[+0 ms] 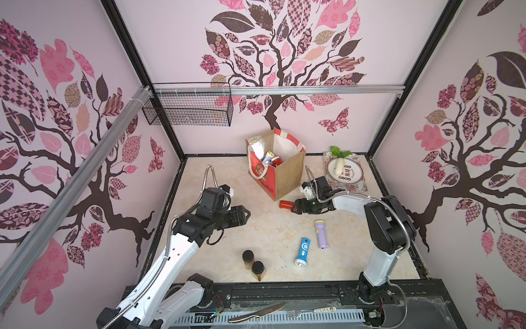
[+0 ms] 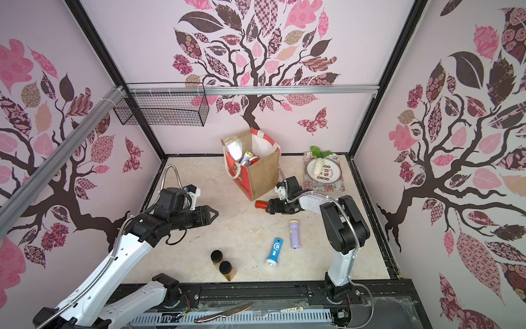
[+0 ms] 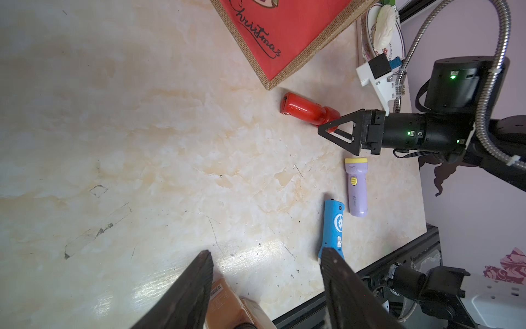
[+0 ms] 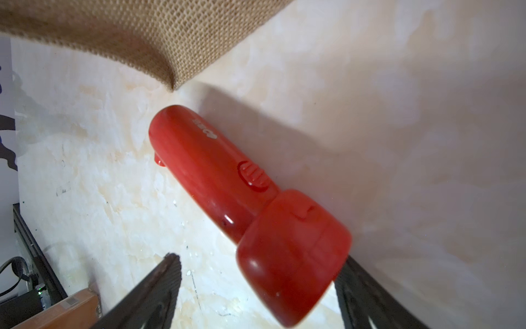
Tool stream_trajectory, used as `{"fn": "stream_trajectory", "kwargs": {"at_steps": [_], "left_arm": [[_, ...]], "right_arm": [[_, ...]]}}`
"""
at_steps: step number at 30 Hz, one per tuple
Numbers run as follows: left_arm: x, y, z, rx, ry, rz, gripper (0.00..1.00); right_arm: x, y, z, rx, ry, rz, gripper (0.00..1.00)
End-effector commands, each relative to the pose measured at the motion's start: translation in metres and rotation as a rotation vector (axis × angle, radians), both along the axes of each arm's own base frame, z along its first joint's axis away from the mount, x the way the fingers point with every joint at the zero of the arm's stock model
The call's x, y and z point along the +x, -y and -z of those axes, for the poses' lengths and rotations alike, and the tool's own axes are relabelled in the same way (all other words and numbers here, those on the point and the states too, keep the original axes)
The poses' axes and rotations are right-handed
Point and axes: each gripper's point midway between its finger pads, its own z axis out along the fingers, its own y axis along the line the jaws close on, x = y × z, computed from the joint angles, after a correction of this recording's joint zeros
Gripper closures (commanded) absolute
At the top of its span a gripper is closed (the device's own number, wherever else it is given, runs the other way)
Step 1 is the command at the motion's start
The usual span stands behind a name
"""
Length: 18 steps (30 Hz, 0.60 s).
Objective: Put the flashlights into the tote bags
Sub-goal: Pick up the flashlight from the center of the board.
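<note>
Tote bag (image 1: 290, 176): tan jute, red front panel with black script, red-white striped rim, white lining.
Red flashlight (image 1: 285, 204): plain glossy red.
Lilac flashlight (image 1: 322, 235): yellow ring, yellow switch.
Blue flashlight (image 1: 302, 252): white emblem.
Table (image 1: 256, 230): cream, marbled.
Jars (image 1: 248, 256): brown, black lids.
Walls (image 1: 370, 57): pale pink, dark-brown tree, patterned pink leaves.

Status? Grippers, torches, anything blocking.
Left gripper open, empty, hovering. Right gripper open, fingers astride red torch head. Blue torch, lilac torch loose on table. Bag corner close to red torch's tail.
</note>
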Motion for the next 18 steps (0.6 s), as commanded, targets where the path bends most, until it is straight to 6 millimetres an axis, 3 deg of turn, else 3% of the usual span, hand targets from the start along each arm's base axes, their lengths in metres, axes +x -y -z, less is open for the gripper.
{"fn": "stream_trajectory", "kwargs": {"at_steps": [1,3,8,18], "left_arm": [[-0.003,-0.003,0.012,0.022,-0.024,0.004,0.36],[-0.004,-0.003,0.012,0.023,-0.028,0.008,0.36],[-0.008,-0.006,0.015,0.034,-0.034,0.006,0.36],[-0.012,-0.009,0.017,0.047,-0.046,0.000,0.36]], "right_arm": [[-0.023,0.001,0.004,-0.019,-0.057,-0.007,0.15],[-0.023,0.005,0.000,-0.039,-0.033,0.015,0.15],[-0.011,0.013,-0.017,-0.072,0.044,0.053,0.01],[0.019,0.003,-0.031,-0.012,0.089,0.080,0.00]]}}
